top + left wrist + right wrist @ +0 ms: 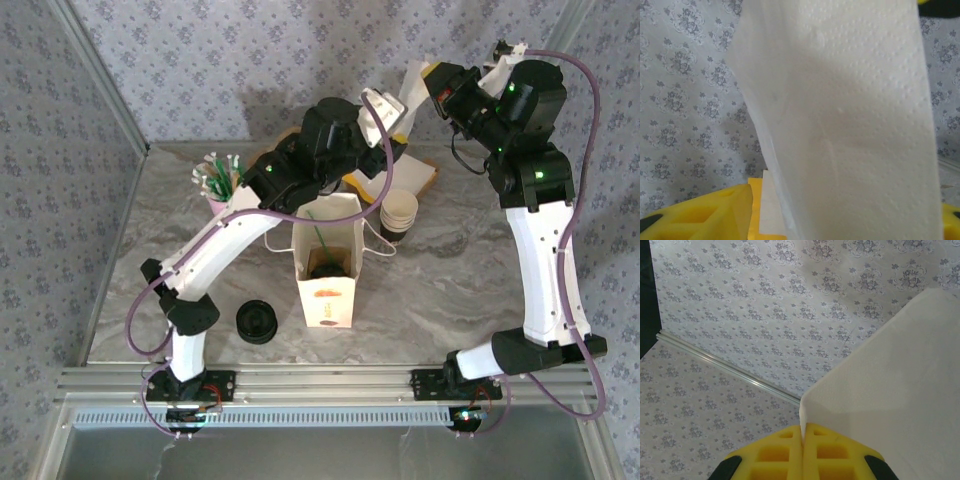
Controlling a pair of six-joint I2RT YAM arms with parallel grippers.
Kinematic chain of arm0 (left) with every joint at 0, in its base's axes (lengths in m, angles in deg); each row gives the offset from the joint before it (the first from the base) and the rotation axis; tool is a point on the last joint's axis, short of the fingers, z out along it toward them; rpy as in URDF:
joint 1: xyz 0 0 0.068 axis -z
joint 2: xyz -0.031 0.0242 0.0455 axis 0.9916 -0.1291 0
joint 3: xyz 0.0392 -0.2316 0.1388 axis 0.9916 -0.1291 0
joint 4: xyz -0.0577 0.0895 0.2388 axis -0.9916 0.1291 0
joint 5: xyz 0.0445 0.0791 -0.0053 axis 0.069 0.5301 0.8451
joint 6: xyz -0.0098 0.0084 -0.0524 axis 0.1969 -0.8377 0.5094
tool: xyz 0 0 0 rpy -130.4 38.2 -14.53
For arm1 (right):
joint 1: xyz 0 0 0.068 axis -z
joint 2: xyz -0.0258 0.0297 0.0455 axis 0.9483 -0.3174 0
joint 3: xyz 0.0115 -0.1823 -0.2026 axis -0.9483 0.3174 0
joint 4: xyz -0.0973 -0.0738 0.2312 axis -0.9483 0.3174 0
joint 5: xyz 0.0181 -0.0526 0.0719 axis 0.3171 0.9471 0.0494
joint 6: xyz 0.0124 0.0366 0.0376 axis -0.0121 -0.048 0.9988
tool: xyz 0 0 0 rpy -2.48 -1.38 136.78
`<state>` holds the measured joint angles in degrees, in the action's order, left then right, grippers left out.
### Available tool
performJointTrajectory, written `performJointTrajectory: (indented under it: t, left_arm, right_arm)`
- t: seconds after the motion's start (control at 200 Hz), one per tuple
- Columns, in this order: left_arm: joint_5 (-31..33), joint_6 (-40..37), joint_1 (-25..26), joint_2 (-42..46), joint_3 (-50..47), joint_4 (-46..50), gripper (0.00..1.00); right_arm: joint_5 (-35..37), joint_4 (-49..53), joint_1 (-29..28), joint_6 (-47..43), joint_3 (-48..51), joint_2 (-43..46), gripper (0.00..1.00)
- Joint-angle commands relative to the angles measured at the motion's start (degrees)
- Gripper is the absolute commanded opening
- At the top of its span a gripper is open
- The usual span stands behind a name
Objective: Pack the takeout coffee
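A white paper bag (326, 285) stands open at the table's middle. Inside it I make out a dark round lid, apparently the takeout coffee (332, 264), with a green stirrer leaning beside it. My right gripper (440, 80) (802, 432) is raised high at the back, shut on the corner of a white napkin (412, 86) (890, 390). My left gripper (385, 112) (840, 225) is lifted up to that napkin (840, 100), which hangs between its yellow fingers (710, 215). Those jaws stand apart, open.
A stack of lidless cream cups (398, 215) stands right of the bag. A pile of black lids (257, 321) lies at the front left. A pink cup of green stirrers (218, 180) is at the back left. More napkins on a brown tray (420, 178) lie behind the cups.
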<state>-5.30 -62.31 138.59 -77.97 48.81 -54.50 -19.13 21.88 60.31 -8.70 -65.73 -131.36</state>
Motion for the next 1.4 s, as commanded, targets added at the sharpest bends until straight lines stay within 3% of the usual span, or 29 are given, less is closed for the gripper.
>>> performJointTrajectory:
  t: [0.0,0.28,0.545,0.849,1.014,1.104,1.289,1.394]
  left_arm:
    - [1.6,2.3,0.2,-2.0,6.1,7.0,0.61]
    - [1.6,8.0,0.2,-3.5,10.7,14.2,0.56]
    - [-4.5,9.3,0.2,-3.8,11.7,15.6,0.55]
    - [-4.9,9.6,0.2,-5.0,13.2,14.6,0.33]
    - [-2.6,9.5,0.3,-5.4,13.3,13.9,0.32]
    - [-2.3,9.5,0.2,-5.6,13.3,13.6,0.27]
    - [-1.7,10.4,0.2,-5.7,13.3,13.1,0.00]
    - [-1.6,10.5,0.2,-5.1,13.3,13.3,0.00]
  right_arm:
    - [-0.5,-1.5,-0.1,-1.4,-0.6,1.5,0.00]
    - [0.3,-0.9,-0.4,-2.5,-0.3,1.4,0.00]
    - [0.4,-1.0,-1.2,-2.8,0.1,1.2,0.00]
    - [0.4,-0.4,-1.6,-2.9,0.1,1.3,0.00]
    - [0.4,-0.2,-1.9,-2.8,0.1,1.2,0.00]
    - [0.3,-0.2,-2.0,-2.8,0.1,1.3,0.00]
    - [0.3,0.0,-2.0,-2.8,0.9,1.9,0.00]
    - [0.4,0.7,-1.7,-3.2,1.3,2.4,0.00]
